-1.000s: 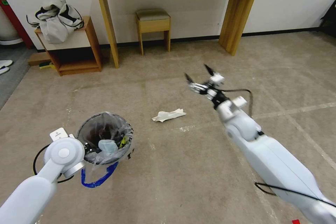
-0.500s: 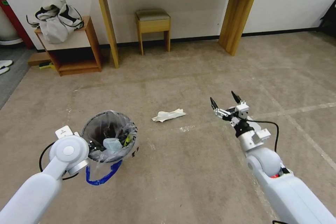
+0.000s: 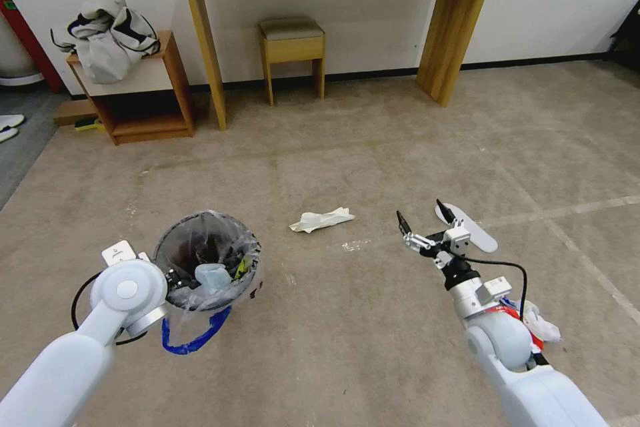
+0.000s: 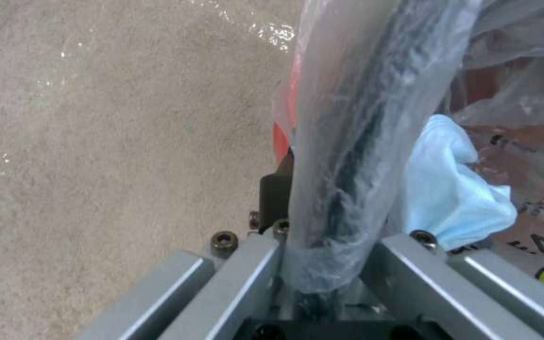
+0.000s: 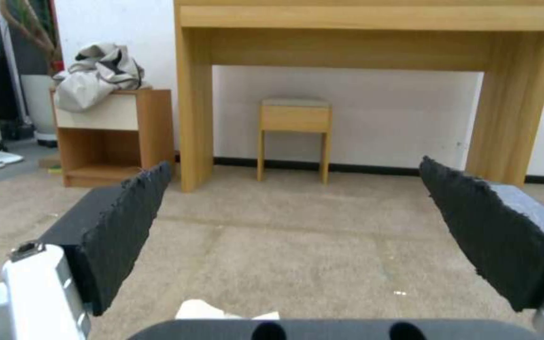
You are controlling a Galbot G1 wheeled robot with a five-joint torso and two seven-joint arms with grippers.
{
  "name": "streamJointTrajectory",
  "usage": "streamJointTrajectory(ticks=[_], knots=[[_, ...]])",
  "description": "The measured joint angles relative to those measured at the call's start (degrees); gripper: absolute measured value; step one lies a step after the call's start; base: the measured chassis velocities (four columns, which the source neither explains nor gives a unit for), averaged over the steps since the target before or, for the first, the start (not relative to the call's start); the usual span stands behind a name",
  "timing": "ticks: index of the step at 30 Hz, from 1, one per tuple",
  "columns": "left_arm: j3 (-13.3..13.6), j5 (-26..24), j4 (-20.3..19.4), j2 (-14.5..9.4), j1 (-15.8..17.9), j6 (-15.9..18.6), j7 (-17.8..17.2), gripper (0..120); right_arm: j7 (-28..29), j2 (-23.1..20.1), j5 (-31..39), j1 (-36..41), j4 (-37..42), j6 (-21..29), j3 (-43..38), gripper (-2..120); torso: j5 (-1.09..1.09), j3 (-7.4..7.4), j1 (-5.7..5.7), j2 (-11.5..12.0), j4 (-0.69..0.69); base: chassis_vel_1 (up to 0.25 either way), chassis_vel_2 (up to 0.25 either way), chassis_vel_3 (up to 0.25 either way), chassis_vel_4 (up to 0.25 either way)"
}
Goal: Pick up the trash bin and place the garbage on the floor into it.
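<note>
I see the floor (image 3: 373, 320), a tan carpet with faded white tape lines. A crumpled white paper (image 3: 321, 219) lies on it. To the right of the paper lie a flat pale piece (image 3: 475, 232) and a crumpled red-and-white wrapper (image 3: 537, 327).
</note>
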State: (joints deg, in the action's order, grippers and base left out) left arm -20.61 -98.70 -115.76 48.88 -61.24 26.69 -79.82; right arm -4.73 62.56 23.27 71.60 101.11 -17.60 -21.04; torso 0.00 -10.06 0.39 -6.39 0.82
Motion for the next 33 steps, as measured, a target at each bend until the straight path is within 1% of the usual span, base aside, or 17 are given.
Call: streamJointTrajectory(ticks=[2,8,29,33], knots=[[-0.02,0.00,-0.02,-0.03,0.00,-0.01,-0.04,0,-0.12,1.10,-0.82,0.95,0.11,-0.35,-0.38,100,0.00,0.00,0.00,0.00,0.00,0.000,0.000,0.000,0.000],[0.00,-0.01,-0.04,-0.07,0.07,-0.03,0.00,0,-0.02,2.35,-2.30,2.53,0.17,-1.29,-1.15,100,0.00,0.00,0.00,0.00,0.00,0.000,0.000,0.000,0.000],[0.91,0.30,-0.18,0.19,0.08,0.23,0.32,0,-0.86,3.59,-3.39,4.62,-0.22,-2.09,-4.53,100,0.00,0.00,0.01,0.00,0.00,0.000,0.000,0.000,0.000],[1.09,0.31,-0.18,0.39,0.11,0.23,0.34,0,-0.72,3.45,-3.58,4.77,-0.40,-2.36,-5.42,100,0.00,0.00,0.01,0.00,0.00,-0.059,-0.072,-0.065,-0.051]])
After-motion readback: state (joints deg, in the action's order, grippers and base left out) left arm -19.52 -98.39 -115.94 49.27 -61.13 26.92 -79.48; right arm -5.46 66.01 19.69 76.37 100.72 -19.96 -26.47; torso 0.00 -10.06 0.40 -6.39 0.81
